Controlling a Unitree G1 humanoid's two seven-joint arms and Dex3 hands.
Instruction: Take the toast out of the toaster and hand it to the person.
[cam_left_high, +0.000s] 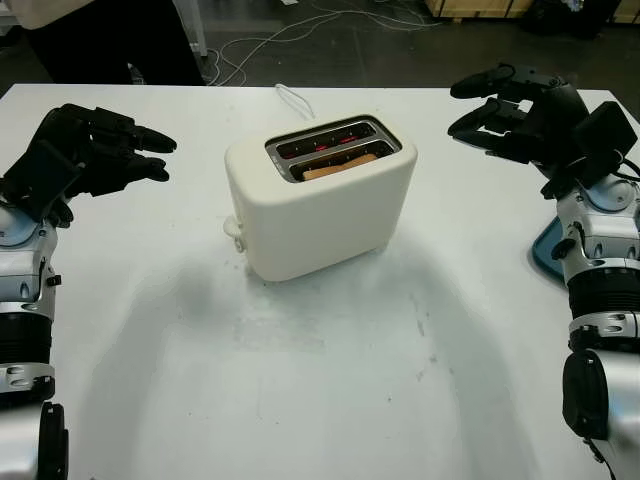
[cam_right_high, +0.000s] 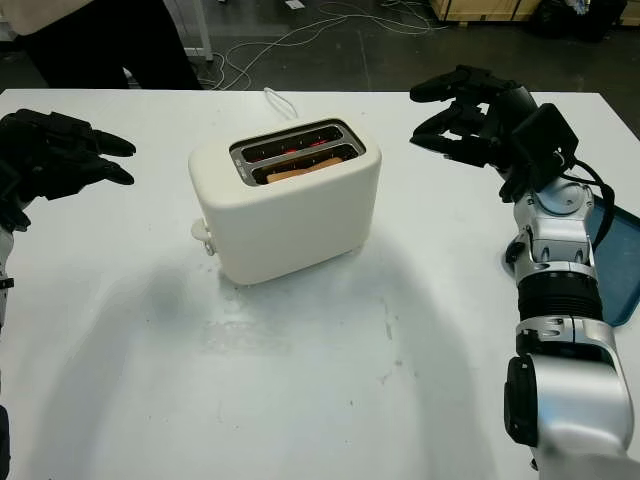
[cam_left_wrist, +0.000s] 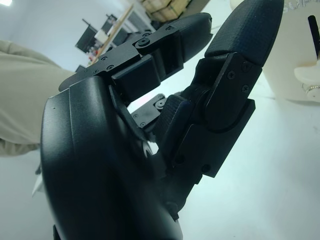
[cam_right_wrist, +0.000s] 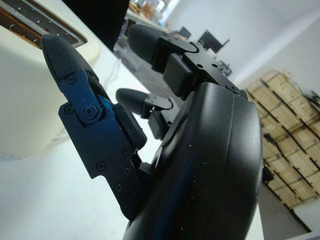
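Observation:
A cream toaster (cam_left_high: 320, 205) stands in the middle of the white table (cam_left_high: 330, 380). A brown slice of toast (cam_left_high: 340, 166) sits low in its nearer slot; the farther slot glows red inside. My left hand (cam_left_high: 100, 150) hovers open to the toaster's left, above the table, holding nothing. My right hand (cam_left_high: 505, 110) hovers open to the toaster's right at about the height of its top, also holding nothing. The toaster's side shows in the left wrist view (cam_left_wrist: 295, 55) and its top edge in the right wrist view (cam_right_wrist: 30, 55).
A person in dark trousers (cam_left_high: 110, 40) stands beyond the table's far left edge. A blue tray (cam_right_high: 615, 265) lies at the right edge behind my right arm. The toaster's white cord (cam_left_high: 293, 100) runs off the back. Cables lie on the floor beyond.

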